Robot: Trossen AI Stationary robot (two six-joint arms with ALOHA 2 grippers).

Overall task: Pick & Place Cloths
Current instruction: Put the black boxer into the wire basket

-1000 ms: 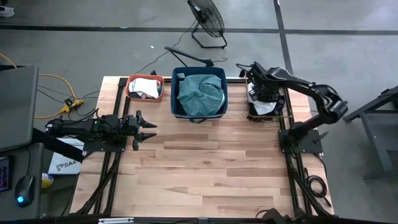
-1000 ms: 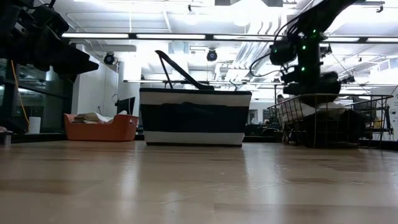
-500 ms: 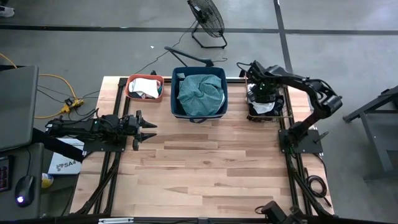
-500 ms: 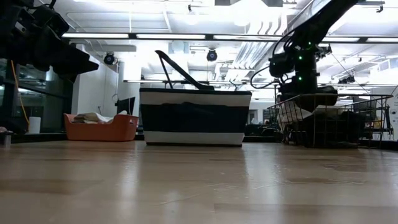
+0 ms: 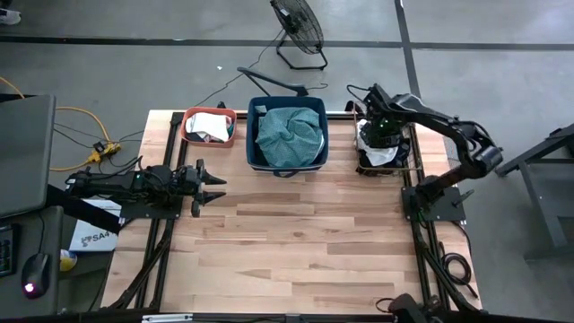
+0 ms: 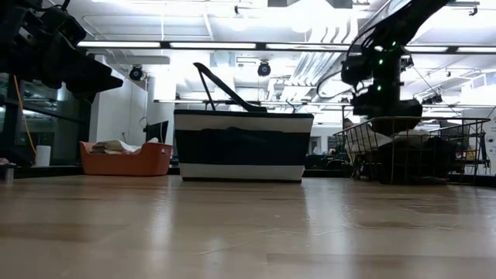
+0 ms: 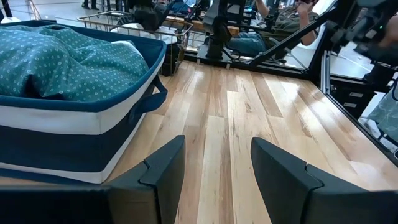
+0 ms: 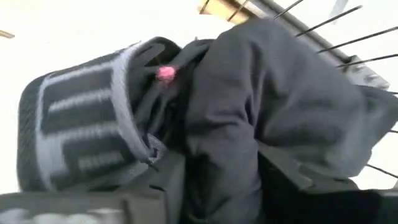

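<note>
two right fingers [image 8: 168, 186] are opening around a black cloth [image 8: 261, 106] bunched between them.

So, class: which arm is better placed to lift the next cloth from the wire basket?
The right. Its gripper hangs over the wire basket, fingers around black cloth. The left gripper waits open, far across the table.

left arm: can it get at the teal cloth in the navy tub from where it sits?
Probably yes. The left gripper waits open over the table's left side, and the teal cloth lies heaped on top of the open navy tub. Bare tabletop lies between them, and the right gripper is off over the wire basket.
</note>
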